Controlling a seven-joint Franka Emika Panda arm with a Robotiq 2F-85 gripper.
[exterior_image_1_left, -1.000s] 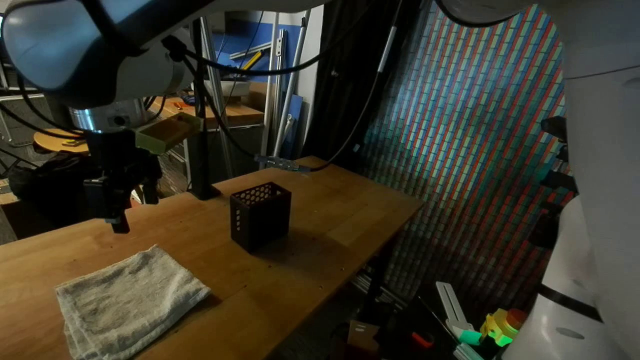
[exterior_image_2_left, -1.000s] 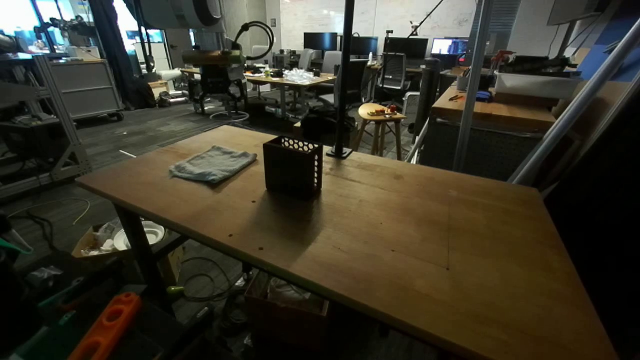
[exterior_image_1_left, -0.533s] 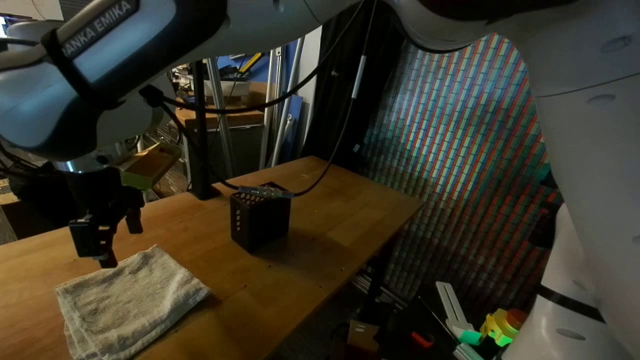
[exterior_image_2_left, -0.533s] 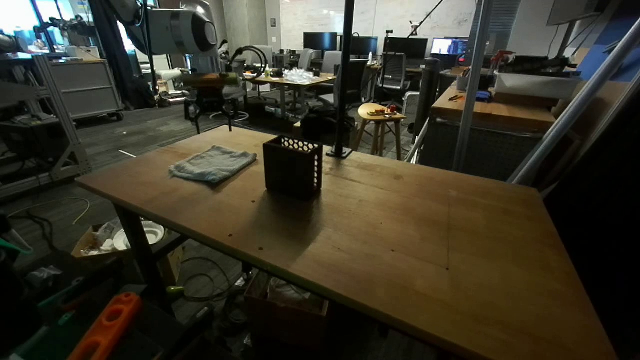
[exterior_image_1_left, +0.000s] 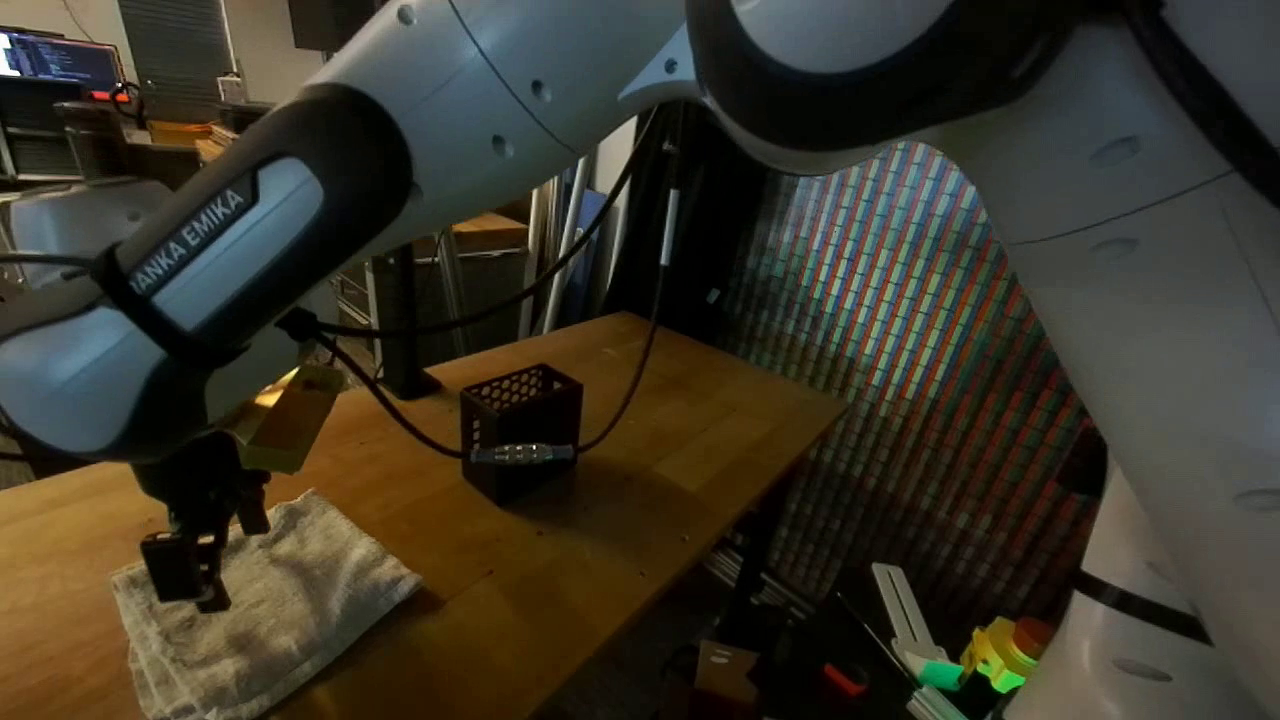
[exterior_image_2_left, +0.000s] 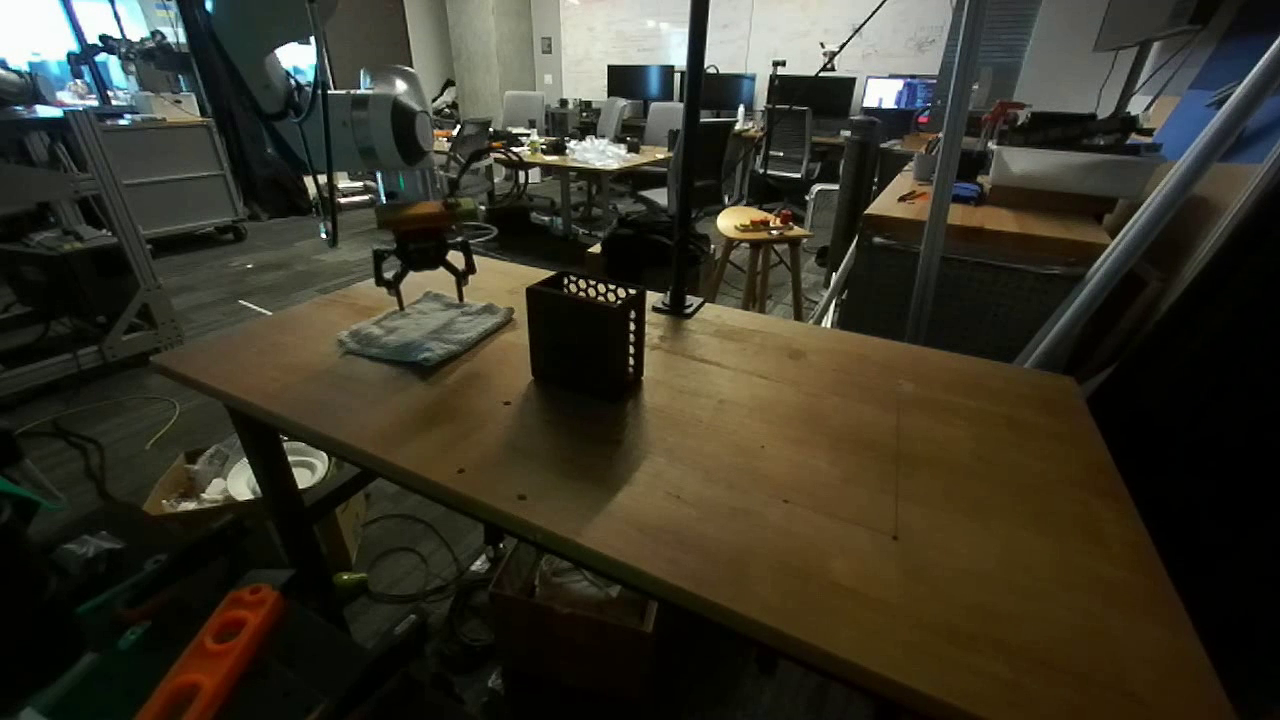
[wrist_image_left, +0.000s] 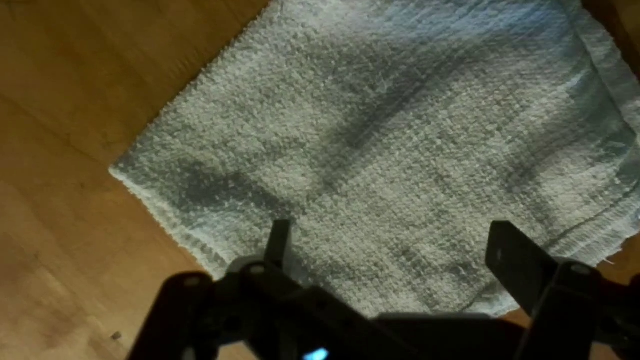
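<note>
A black box (exterior_image_2_left: 583, 335) stands upright on the wooden counter (exterior_image_2_left: 800, 580), open at the top, with honeycomb holes through some of its walls. I can peer in only as far as an inner wall; its floor is hidden, so I can't tell what it holds. The grey cloth (exterior_image_1_left: 290, 600) lies folded on the counter to the left of the black box in both exterior views, near it but apart from it.

On that same side of the black box, the claw (exterior_image_2_left: 431, 300) hangs pointing down over the cloth. Its two fingers (wrist_image_left: 520, 265) are spread wide, and in the wrist view it is fabric that shows between the tips. Whether the tips brush the cloth, I can't tell. A yellowish block (exterior_image_1_left: 290, 425) sits just above the claw, on the arm (exterior_image_1_left: 220, 240). In an exterior view a cable connector (exterior_image_1_left: 522, 454) crosses in front of the black box; how near it hangs isn't clear to me.

Lower than the black box and well to its left in an exterior view, a cardboard carton (exterior_image_2_left: 350, 520) holds a white dish (exterior_image_2_left: 308, 465) and crumpled plastic (exterior_image_2_left: 212, 465). More nearly below the black box, past the counter's edge, a brown box (exterior_image_2_left: 560, 640) has a pale bundle (exterior_image_2_left: 575, 582) in it, too dim to name. Far beyond the black box, a white bin (exterior_image_2_left: 1060, 172) rests on a bench (exterior_image_2_left: 985, 215), with dark things (exterior_image_2_left: 1075, 128) in it or on top; I can't say which.
</note>
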